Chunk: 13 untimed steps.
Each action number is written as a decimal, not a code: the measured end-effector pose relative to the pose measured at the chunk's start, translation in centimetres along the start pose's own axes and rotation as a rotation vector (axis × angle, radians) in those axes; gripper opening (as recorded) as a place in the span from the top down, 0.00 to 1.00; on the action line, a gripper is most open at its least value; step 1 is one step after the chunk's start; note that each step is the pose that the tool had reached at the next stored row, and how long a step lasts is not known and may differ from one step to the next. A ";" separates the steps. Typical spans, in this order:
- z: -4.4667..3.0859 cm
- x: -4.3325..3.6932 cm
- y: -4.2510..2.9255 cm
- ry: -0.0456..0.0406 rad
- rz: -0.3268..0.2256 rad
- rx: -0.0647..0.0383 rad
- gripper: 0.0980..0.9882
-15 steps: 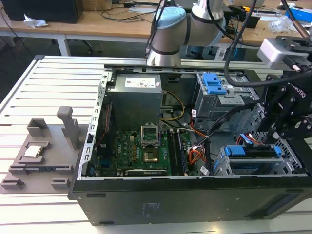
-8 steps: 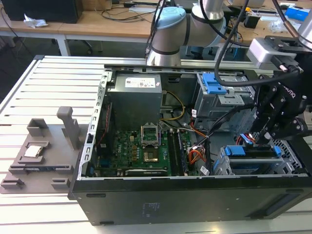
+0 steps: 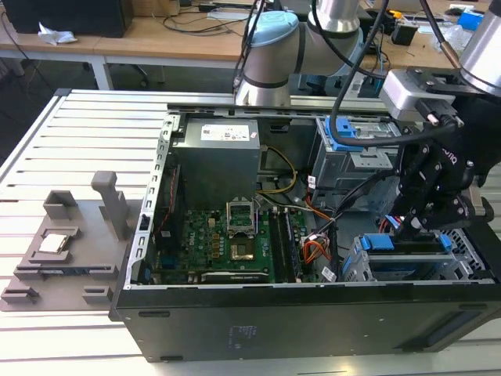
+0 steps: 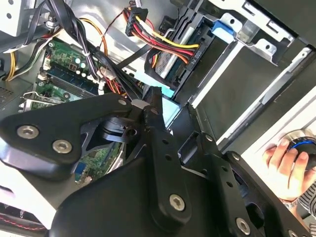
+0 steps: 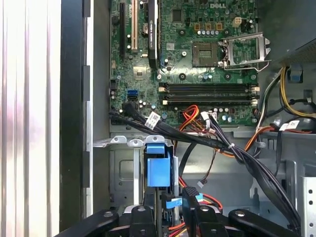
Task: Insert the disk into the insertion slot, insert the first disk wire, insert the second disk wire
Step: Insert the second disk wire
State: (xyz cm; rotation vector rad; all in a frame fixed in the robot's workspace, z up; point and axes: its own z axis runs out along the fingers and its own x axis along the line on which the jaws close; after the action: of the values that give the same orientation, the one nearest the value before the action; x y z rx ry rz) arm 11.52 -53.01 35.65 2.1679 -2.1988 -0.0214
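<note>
The claw (image 3: pixel 423 223) hangs just over the slot (image 3: pixel 407 262) in the low silver cage. Whether its fingers are spread or pinching something, I cannot tell. The disk (image 3: pixel 403 247) sits directly beneath it, its blue caddy showing at both ends, so the first step looks done or nearly so. In the first wrist view no connector stands right at the claw tips beside the blue caddy tab (image 5: pixel 159 170); no wire step seems in hand. Farther off lie the cable bundle (image 5: pixel 217 140) and the motherboard (image 5: pixel 197 64).
</note>
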 end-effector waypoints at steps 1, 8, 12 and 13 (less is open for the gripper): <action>0.15 -0.01 -0.01 0.0000 0.000 0.000 0.70; 0.95 -0.58 -0.04 0.0074 -0.001 0.000 0.70; 1.43 -1.12 -0.05 0.0242 -0.008 0.001 0.70; 1.49 -1.15 -0.06 0.0291 -0.009 0.001 0.70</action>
State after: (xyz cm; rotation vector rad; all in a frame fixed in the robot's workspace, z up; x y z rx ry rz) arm 11.52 -51.90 34.12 2.1646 -2.1736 0.0104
